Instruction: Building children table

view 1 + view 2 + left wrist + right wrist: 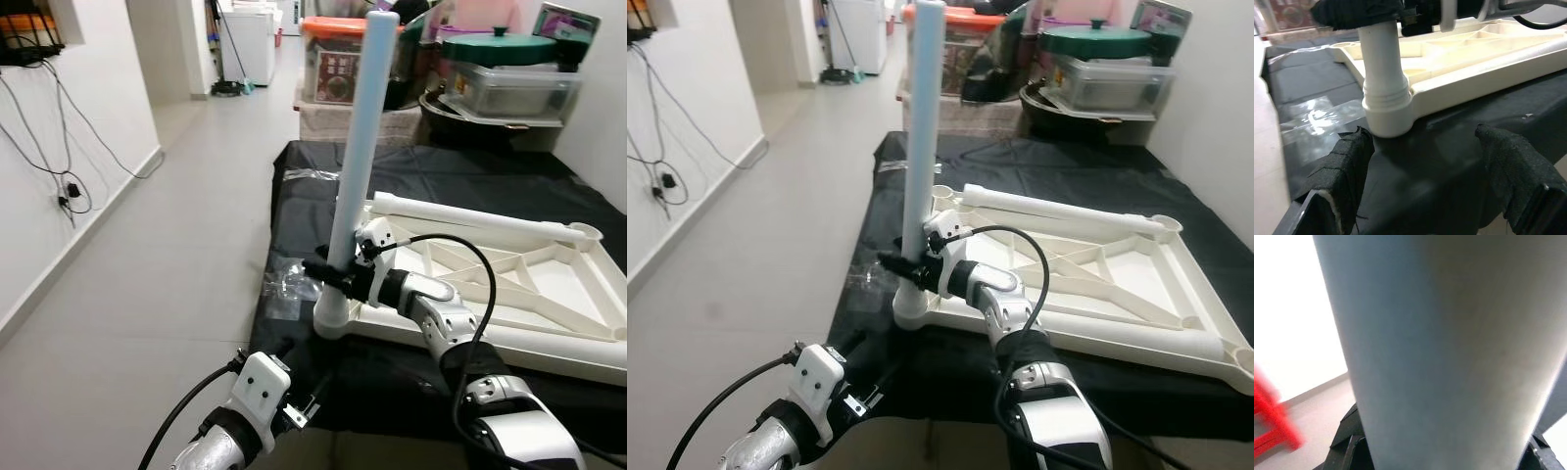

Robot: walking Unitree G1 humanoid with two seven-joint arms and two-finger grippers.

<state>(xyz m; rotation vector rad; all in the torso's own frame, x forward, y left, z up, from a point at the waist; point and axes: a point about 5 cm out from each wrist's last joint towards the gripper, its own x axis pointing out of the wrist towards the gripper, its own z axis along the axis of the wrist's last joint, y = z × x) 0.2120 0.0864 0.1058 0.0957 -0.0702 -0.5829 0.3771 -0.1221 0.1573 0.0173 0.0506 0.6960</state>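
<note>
Head views: my right gripper [328, 269] clamps the upright table leg [361, 147] seated in the upturned tabletop's [549, 284] near corner socket. Left wrist view: my left gripper [1425, 171], fingers apart and released, hovers just beside that socket. Right wrist view: the leg between its fingers.

Bare floor [167, 255] left of upright leg [361, 147]

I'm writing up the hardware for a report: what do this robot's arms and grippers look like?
Both arms are built of silver-grey metal segments with rounded joints. The right arm carries white housings near the wrist and a looping black cable. The left arm has a white wrist block and its own black cable. The left gripper has two long black fingers wrapped in rough, fabric-like padding.
</note>
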